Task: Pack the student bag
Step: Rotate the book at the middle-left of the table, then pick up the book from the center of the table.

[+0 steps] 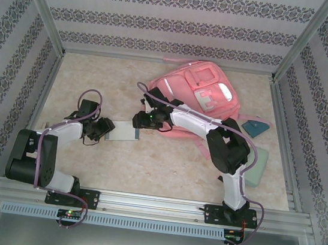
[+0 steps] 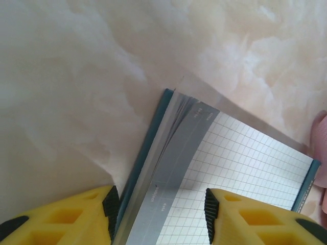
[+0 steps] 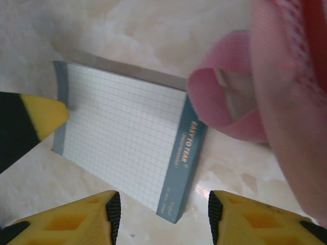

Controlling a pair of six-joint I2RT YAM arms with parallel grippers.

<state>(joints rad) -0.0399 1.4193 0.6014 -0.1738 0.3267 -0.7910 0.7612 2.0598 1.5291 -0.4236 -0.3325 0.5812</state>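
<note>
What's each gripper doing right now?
Left gripper: open, over the notepad.
Right gripper: open, holding nothing.

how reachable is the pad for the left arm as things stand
Probably yes: the left arm holds its jaws open over the pad, nothing between; the right arm hovers at its far end.

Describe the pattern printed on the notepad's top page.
The notepad has a fine grid on white; clearest in the right wrist view.

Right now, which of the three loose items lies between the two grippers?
The grid-paper pad, left of the student bag; the teal triangle and pale green case lie right of it.
</note>
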